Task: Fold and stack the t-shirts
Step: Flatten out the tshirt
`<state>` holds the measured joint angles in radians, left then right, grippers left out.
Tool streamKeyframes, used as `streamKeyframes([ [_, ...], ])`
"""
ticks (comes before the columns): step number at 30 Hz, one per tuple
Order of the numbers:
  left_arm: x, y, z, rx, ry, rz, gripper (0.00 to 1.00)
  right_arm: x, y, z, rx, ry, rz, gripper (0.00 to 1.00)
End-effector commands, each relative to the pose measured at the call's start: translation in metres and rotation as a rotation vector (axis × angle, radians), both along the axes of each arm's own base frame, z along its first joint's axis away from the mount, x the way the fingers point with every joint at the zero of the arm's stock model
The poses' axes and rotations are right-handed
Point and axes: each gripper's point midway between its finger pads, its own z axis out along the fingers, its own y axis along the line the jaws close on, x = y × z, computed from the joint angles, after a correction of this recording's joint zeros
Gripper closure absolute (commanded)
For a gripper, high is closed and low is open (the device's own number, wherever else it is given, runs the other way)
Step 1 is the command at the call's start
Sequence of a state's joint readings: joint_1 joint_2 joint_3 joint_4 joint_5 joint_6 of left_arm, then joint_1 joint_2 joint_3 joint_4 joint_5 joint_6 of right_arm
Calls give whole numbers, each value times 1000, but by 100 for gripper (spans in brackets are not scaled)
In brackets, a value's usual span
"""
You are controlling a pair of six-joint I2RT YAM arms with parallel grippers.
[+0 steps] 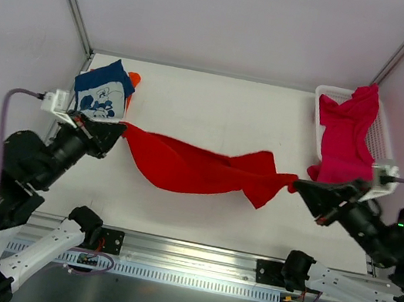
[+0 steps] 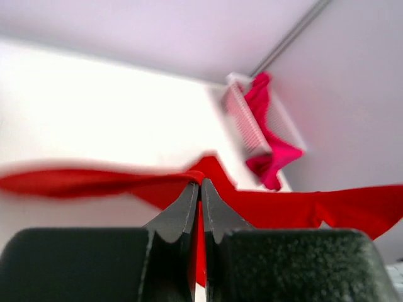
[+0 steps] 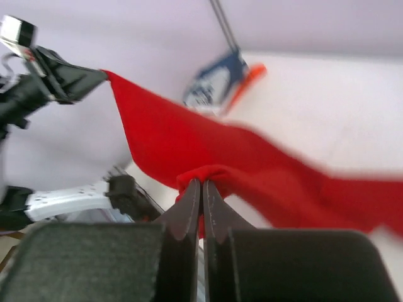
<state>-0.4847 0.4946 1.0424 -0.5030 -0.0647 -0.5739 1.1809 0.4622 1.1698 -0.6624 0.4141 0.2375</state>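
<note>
The plain white desk [image 1: 219,99] carries everything. Across its near half, the bright red cloth t-shirt [image 1: 191,166] hangs stretched and sagging between the two hands. At the far right corner, the magenta-pink cloth t-shirt [image 1: 346,133] spills over the white plastic mesh basket [image 1: 380,139]. At the far left corner, the folded navy cloth t-shirt with white cartoon print [image 1: 103,90] lies on the orange cloth t-shirt [image 1: 134,77]. The left hand [image 1: 118,130] and the right hand [image 1: 299,187] each pinch an end of the red cloth, fingers fully closed.
</note>
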Motion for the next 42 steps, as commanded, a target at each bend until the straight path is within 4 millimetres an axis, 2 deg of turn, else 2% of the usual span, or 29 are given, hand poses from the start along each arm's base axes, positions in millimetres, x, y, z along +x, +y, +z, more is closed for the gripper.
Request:
streamKeyframes([
  [1, -40, 3, 63, 45, -195, -117, 100, -30, -18, 63, -29, -287, 177, 100],
  [3, -51, 11, 84, 60, -261, -111, 100, -43, -26, 83, -26, -364, 233, 100],
  [4, -60, 18, 103, 63, -322, -100, 100, -50, -40, 104, 15, -410, 236, 100],
  [6, -67, 25, 120, 73, -373, -85, 100, -57, -55, 119, 32, -461, 235, 100],
  [7, -76, 32, 135, 87, -426, -71, 100, -64, -72, 134, 57, -529, 226, 100],
  [9, -79, 37, 147, 105, -459, -58, 100, -67, -90, 150, 93, -600, 189, 100],
  [11, -89, 45, 165, 114, -511, -36, 100, -72, -120, 167, 149, -675, 125, 100],
  [12, -89, 46, 171, 121, -519, -34, 100, -74, -127, 171, 164, -692, 114, 100],
  [14, -103, 52, 191, 121, -582, -35, 100, -83, -138, 181, 197, -714, 130, 100],
  [17, -120, 58, 213, 119, -655, -37, 100, -92, -131, 186, 211, -723, 186, 99],
  [19, -129, 62, 223, 115, -690, -31, 100, -95, -127, 190, 229, -736, 208, 100],
  [21, -129, 67, 226, 119, -697, -9, 100, -93, -118, 190, 218, -745, 215, 100],
  [23, -123, 67, 223, 130, -685, 7, 100, -87, -114, 189, 198, -758, 196, 100],
  [25, -110, 63, 211, 155, -646, 14, 100, -76, -105, 181, 160, -743, 164, 100],
  [29, -71, 58, 181, 201, -543, 66, 100, -45, -81, 156, 54, -709, 82, 100],
  [30, -51, 54, 164, 212, -494, 90, 100, -29, -69, 144, 9, -688, 32, 100],
  [31, -43, 53, 156, 211, -476, 102, 100, -19, -66, 138, -15, -672, -7, 100],
  [32, -25, 45, 132, 232, -420, 101, 100, -8, -61, 130, -42, -649, -47, 100],
  [33, -15, 43, 128, 217, -414, 121, 100, 14, -55, 114, -105, -608, -141, 100],
  [34, -5, 39, 119, 220, -392, 127, 100, 25, -52, 105, -146, -588, -189, 100],
  [35, 11, 33, 95, 235, -339, 130, 100, 35, -47, 96, -194, -571, -231, 100],
  [36, 20, 30, 85, 243, -317, 139, 100, 52, -46, 88, -255, -550, -321, 100],
  [37, 33, 29, 80, 242, -304, 170, 100, 63, -35, 69, -328, -535, -345, 100],
  [38, 44, 25, 62, 251, -262, 176, 100, 70, -29, 59, -375, -527, -369, 100],
  [39, 52, 24, 53, 253, -241, 188, 100, 79, -28, 56, -392, -513, -423, 100],
  [40, 64, 22, 48, 249, -230, 213, 100, 90, -13, 35, -456, -493, -423, 100],
  [41, 73, 19, 33, 249, -200, 218, 100, 95, -4, 27, -462, -483, -413, 100],
  [42, 80, 16, 26, 253, -189, 223, 100, 106, -5, 18, -469, -450, -448, 100],
])
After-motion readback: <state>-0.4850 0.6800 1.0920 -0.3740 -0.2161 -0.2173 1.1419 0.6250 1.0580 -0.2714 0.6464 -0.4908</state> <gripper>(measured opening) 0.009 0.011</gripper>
